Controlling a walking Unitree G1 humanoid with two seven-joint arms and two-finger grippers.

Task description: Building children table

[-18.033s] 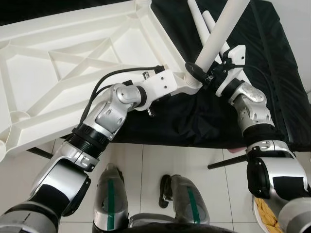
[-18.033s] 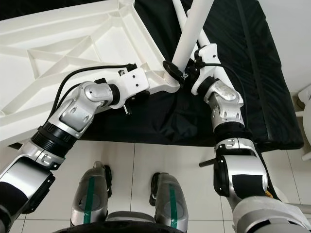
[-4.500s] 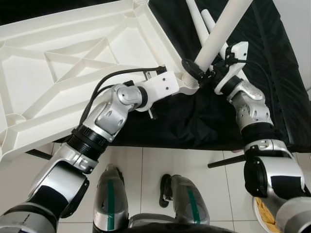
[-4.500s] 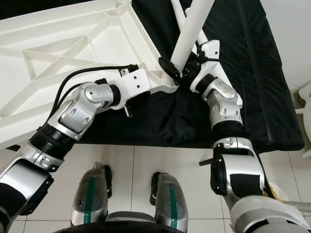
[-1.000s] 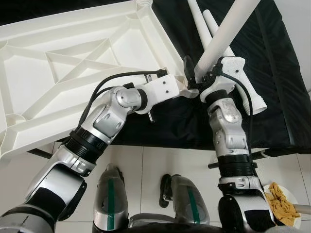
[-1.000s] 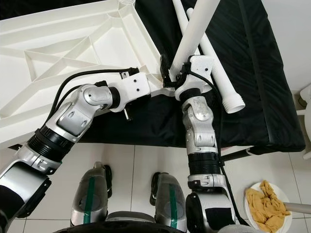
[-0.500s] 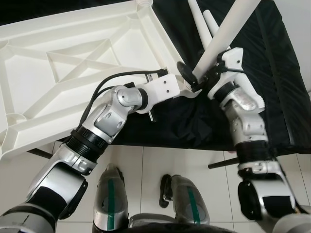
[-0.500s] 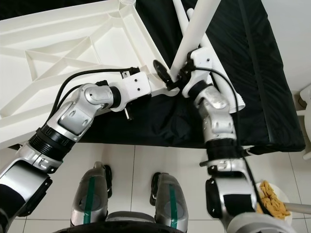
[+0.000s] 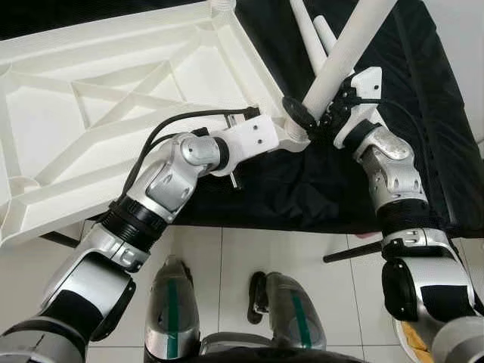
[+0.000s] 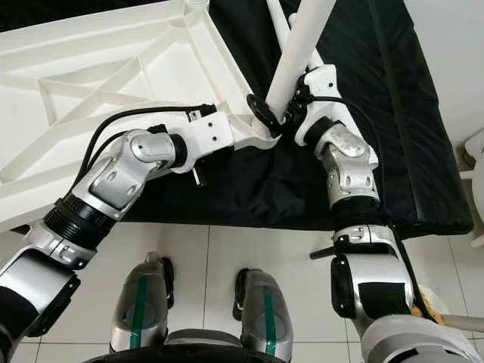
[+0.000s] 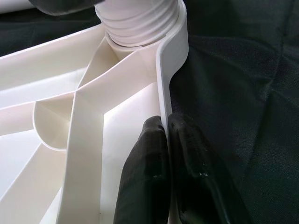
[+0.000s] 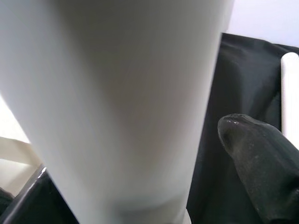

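Left end effector (image 11: 163, 140) pinches the upturned tabletop (image 9: 113, 98) rim beside the corner socket. Right end effector (image 9: 321, 121) is open around the white leg (image 9: 344, 49), tilted toward 1 o'clock. Risk: tilt cross-threads the leg.

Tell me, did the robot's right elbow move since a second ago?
Yes. The right arm swung outward to the robot's right, away from the black mattress's middle toward its right edge, while the right gripper stayed at the table leg.
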